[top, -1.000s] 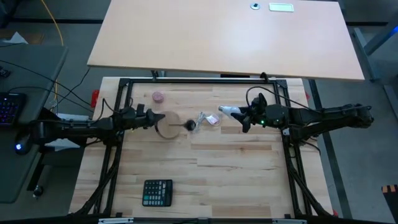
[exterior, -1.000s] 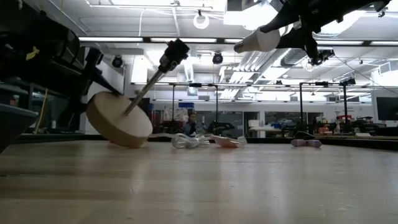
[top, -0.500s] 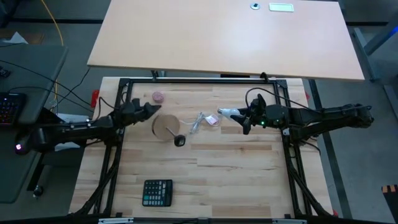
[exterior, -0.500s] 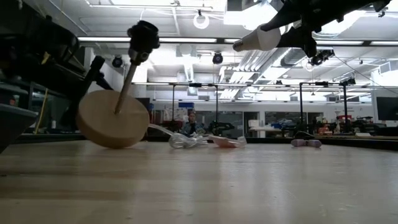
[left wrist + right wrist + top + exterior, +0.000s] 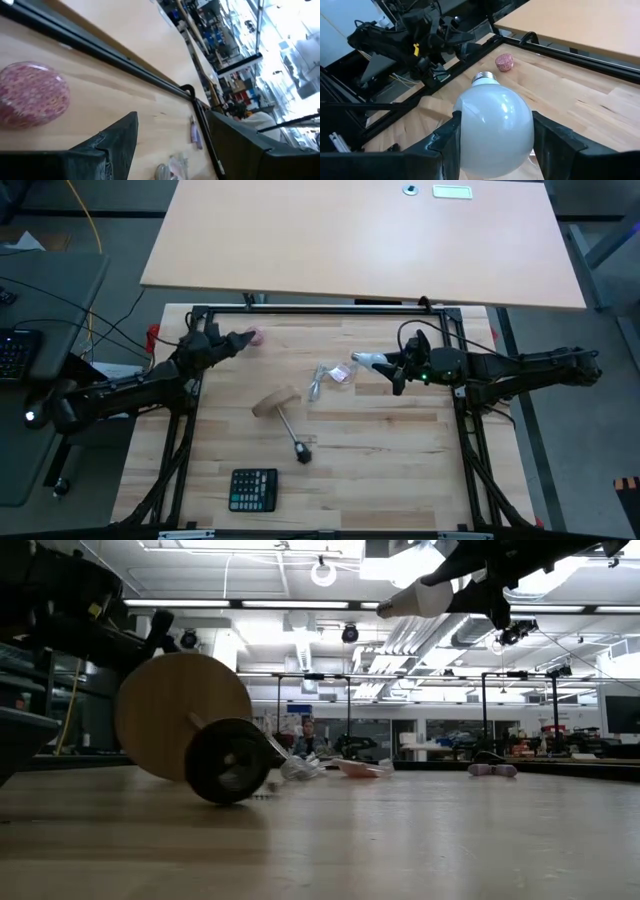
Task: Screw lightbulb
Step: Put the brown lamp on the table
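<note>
a robotics lab or workshop, open-plan. the low view looks across a butcher-block table [image 5: 400, 840] into a large hall with exposed ceiling ducts [image 5: 300, 645], strip lights [image 5: 250, 604] at the top of the frame, and a person [image 5: 306, 738] seated mid-frame among benches. in the high view a black metal frame [image 5: 330, 310] rims the table; a second, pale desk [image 5: 360, 240] fills the top of the frame, cables [image 5: 100, 330] trail at left, and a keyboard [image 5: 18, 355] sits at the far left edge on a dark grey desk.
</note>
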